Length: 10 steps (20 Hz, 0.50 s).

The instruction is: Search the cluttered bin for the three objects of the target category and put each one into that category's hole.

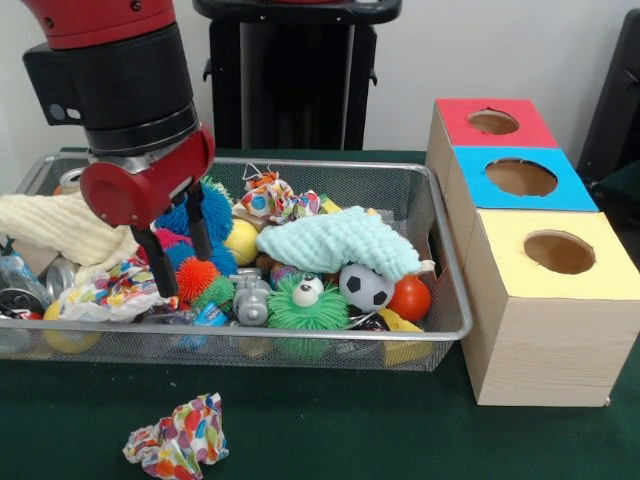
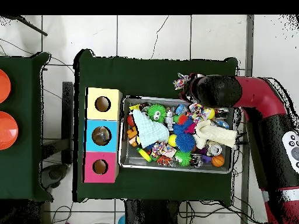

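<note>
My gripper [image 1: 186, 274] hangs in front of the left half of the wire bin [image 1: 440, 262], its two black fingers apart and holding nothing. It is above the green table, in front of a blue spiky ball [image 1: 212, 212]. A crumpled colourful paper wad [image 1: 112, 290] lies in the left half of the bin, and another [image 1: 268, 196] lies at the back of the bin. A third paper wad [image 1: 178, 440] lies on the green table outside the bin, also seen from overhead [image 2: 184, 80]. In the overhead view the arm [image 2: 217, 90] hides part of the gripper.
Right of the bin stand three boxes with round holes: red [image 1: 493, 122], blue [image 1: 521, 177], yellow [image 1: 558, 252]. The bin also holds a mint cloth [image 1: 340, 243], cream cloth [image 1: 55, 225], soccer ball [image 1: 366, 287], green eyed ball [image 1: 307, 303], red ball [image 1: 410, 298] and cans [image 1: 20, 290].
</note>
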Tool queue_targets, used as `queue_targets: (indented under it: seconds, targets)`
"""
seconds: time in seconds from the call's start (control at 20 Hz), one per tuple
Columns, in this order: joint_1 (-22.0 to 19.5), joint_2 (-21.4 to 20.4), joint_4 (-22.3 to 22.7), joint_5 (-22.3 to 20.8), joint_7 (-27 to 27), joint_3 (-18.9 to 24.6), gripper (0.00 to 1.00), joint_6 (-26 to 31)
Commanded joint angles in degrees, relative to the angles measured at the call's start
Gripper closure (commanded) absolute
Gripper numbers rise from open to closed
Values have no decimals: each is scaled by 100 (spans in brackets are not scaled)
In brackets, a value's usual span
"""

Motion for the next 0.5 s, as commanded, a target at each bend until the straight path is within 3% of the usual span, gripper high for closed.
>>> queue_targets:
  seconds: [0.05,0.5]
  targets:
    - [144,393,-86,-541,-1379,-327,0,109]
    - [232,615,-75,-962,-978,-408,0,-393]
